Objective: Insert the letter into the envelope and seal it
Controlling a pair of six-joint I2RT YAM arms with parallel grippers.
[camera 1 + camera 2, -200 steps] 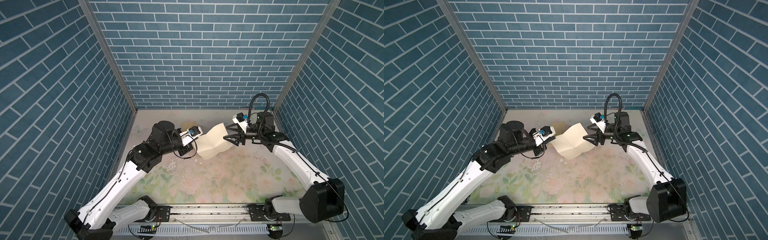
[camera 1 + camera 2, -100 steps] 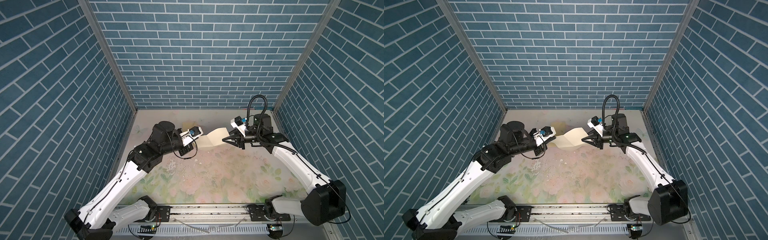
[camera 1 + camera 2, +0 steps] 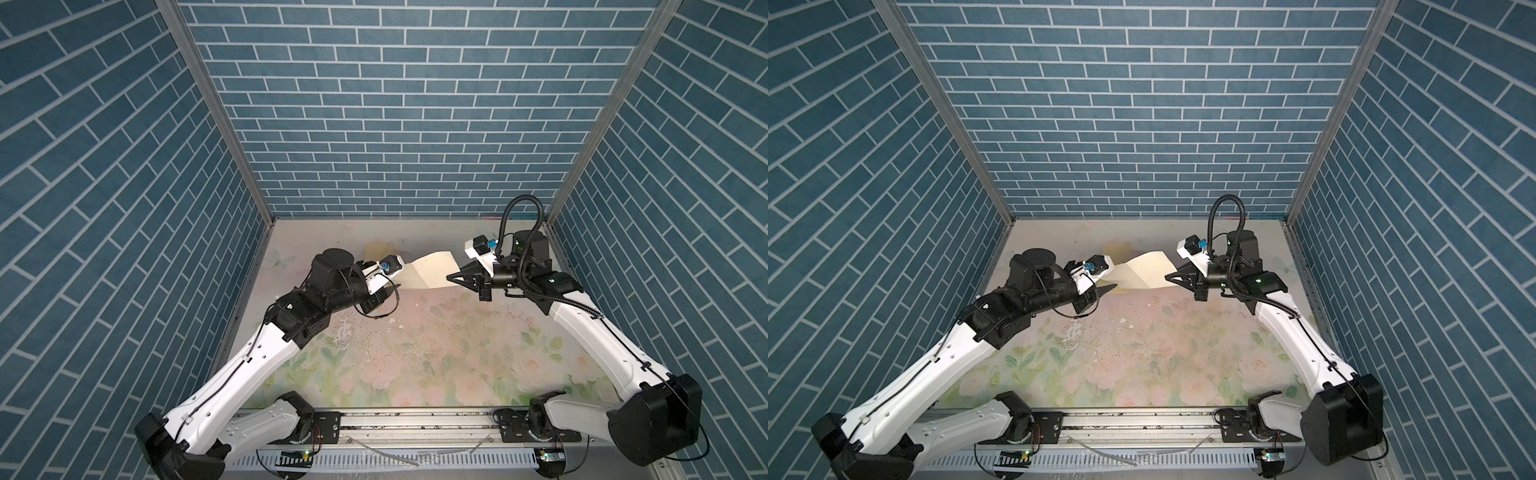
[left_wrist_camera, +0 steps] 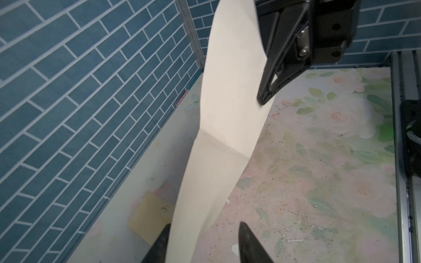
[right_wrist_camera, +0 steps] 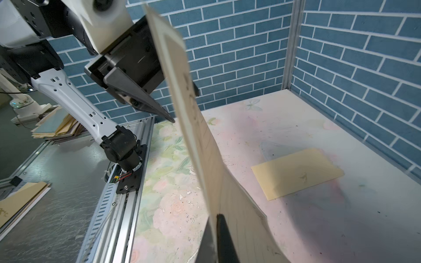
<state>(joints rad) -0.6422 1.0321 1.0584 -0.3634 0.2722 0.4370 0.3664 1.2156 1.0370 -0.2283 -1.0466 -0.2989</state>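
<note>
The letter (image 3: 428,270) hung in the air over the back part of the floral table (image 3: 415,353). It was stretched between the two arms and bowed with a slight twist. In the left wrist view a fold crease crossed its plain cream side.

The right gripper (image 3: 451,277) had its fingers (image 5: 224,239) pinched tight on one edge of the sheet. In the right wrist view the paper ran away from that pinch, showing some of its faint dark marks.

At the opposite edge the left gripper (image 4: 202,230) had its fingers (image 4: 249,243) spread apart. The sheet passed through the gap, close against one finger and clear of the other, so nothing clamped it on that side.

The envelope (image 5: 296,175) lay flat on the table near the back wall, its small dark squiggle facing up. It was below and beyond the raised sheet, and neither gripper touched it. In both top views only a part of it showed past the left arm's wrist. I could not tell from any view whether its flap was open.
</note>
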